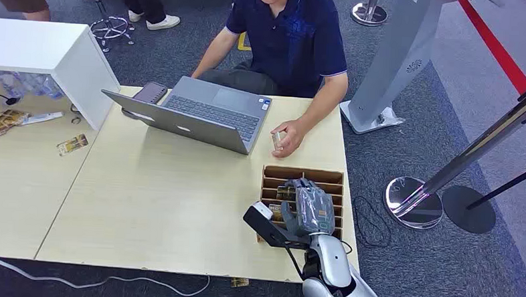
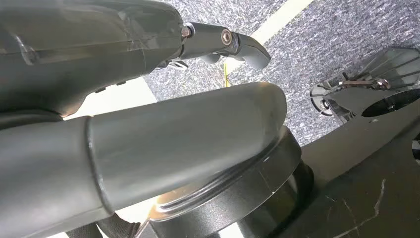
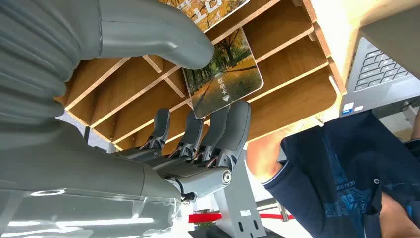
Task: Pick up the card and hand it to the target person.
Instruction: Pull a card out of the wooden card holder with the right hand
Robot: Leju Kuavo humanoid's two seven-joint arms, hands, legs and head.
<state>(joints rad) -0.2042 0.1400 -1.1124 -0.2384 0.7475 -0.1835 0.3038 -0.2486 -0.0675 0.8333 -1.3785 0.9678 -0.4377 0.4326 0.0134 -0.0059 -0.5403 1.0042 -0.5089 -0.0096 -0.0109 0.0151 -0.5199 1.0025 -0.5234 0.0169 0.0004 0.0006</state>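
Your right hand (image 3: 163, 129) is open around the card (image 3: 223, 77) in the wooden rack (image 1: 326, 176); the person's hand (image 1: 286, 137) waits at 12 o'clock, so reach forward once the card is pinched.

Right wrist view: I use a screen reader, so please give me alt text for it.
The robot's right hand is open around a card printed with autumn trees, standing in a wooden slotted holder. Beyond are a laptop and a person in a navy shirt.

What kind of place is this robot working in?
Probably a reception or check-in desk in a lobby: a person works at a laptop, a wooden card rack sits on the table, and queue-barrier stanchions stand on carpet.
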